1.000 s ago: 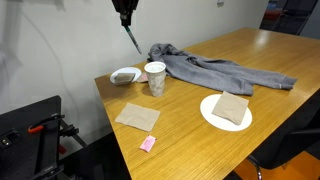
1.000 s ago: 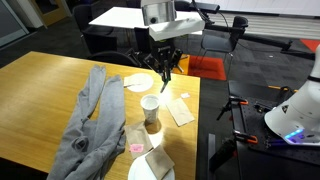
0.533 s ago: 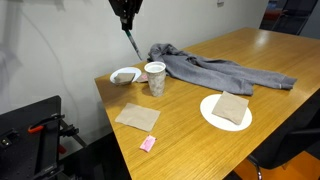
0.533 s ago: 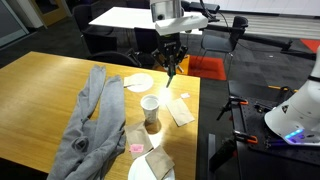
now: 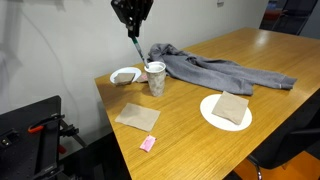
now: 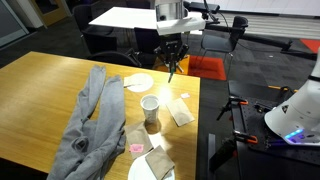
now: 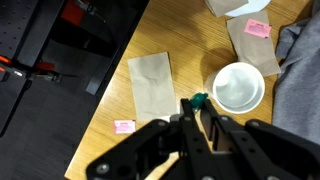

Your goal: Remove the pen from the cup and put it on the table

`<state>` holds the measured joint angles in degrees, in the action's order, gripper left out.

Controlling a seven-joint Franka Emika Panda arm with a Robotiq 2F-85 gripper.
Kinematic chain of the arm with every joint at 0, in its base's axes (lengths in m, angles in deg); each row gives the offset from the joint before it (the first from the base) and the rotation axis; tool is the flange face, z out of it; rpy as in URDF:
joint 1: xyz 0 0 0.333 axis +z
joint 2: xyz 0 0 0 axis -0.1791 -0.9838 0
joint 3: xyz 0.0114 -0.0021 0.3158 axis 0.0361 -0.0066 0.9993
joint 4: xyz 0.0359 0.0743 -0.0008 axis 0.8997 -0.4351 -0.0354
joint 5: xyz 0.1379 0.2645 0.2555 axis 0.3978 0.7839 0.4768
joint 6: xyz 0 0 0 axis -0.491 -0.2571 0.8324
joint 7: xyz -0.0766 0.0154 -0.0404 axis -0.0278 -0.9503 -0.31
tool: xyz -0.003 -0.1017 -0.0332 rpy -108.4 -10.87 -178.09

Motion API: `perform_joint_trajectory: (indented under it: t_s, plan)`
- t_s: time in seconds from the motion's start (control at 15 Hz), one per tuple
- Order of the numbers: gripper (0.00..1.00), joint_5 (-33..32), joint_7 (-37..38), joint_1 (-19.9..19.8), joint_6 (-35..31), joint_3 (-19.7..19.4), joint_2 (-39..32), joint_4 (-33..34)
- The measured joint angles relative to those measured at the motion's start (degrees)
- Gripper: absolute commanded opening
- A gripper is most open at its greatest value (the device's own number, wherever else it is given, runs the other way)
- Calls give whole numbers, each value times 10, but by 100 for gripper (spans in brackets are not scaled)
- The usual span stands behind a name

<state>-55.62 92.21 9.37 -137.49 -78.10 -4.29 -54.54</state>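
Note:
The thin green pen (image 5: 135, 43) is out of the cup and hangs slanted in the air, with my gripper (image 5: 131, 14) shut on its upper end. Its lower tip is just above and to the side of the cup (image 5: 155, 78), which is white and stands upright on the wooden table (image 5: 190, 135). In an exterior view the gripper (image 6: 172, 46) holds the pen (image 6: 172, 68) beyond the cup (image 6: 150, 108). The wrist view looks down past the gripper (image 7: 198, 104) and the green pen tip (image 7: 198, 98) next to the cup's open mouth (image 7: 239, 87).
A white plate (image 5: 125, 75) sits beside the cup. A grey hooded top (image 5: 215, 70) is spread behind it. Another white plate (image 5: 212, 118) carries a brown napkin. Another brown napkin (image 5: 137, 117) and a pink packet (image 5: 148, 143) lie near the table's front edge.
The gripper has shifted slightly sideways with the pen still in it, bringing the pen a little closer to the cup in one exterior view. Nothing else has moved.

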Motion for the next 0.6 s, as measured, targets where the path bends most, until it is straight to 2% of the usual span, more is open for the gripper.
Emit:
perform_joint_trajectory:
  t_s: [0.27,0.6]
  plan:
    - [4,-45,-31,0,-59,0,0,-27]
    - [4,-94,-128,-2,-133,0,0,-66]
